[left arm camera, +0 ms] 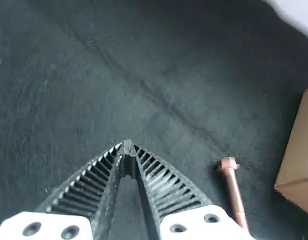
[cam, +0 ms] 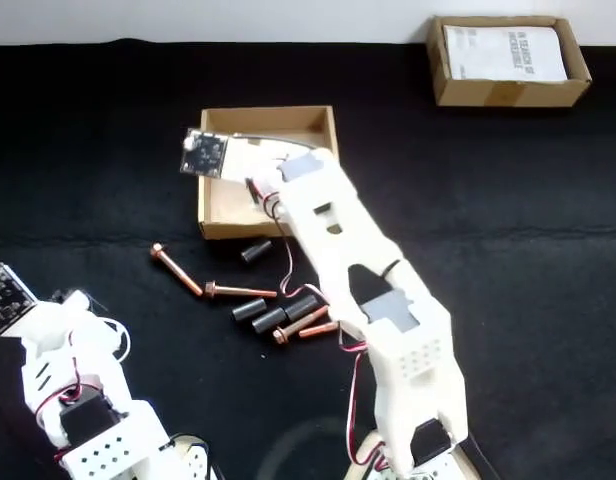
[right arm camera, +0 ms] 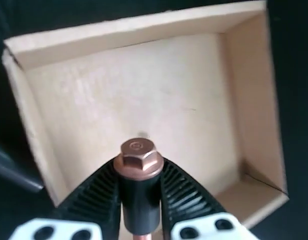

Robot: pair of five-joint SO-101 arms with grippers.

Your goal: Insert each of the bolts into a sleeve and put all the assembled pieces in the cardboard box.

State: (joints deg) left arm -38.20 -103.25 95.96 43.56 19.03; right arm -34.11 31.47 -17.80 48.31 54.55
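Observation:
My right gripper (right arm camera: 139, 170) is shut on an assembled piece, a copper bolt (right arm camera: 138, 157) seated in a black sleeve (right arm camera: 140, 200). It hangs over the inside of the open cardboard box (right arm camera: 144, 95), whose floor is bare. In the high view this box (cam: 223, 215) lies under the right arm. My left gripper (left arm camera: 126, 148) is shut with nothing in it, low over the black cloth at the near left. A loose bolt (left arm camera: 231, 187) lies beside it. More bolts (cam: 240, 291) and black sleeves (cam: 269, 320) lie scattered in front of the box.
A second cardboard box (cam: 443, 75) with a printed sheet inside stands at the far right. The right arm (cam: 368, 290) stretches over the scattered parts. One sleeve (cam: 255, 250) lies close to the box's front wall.

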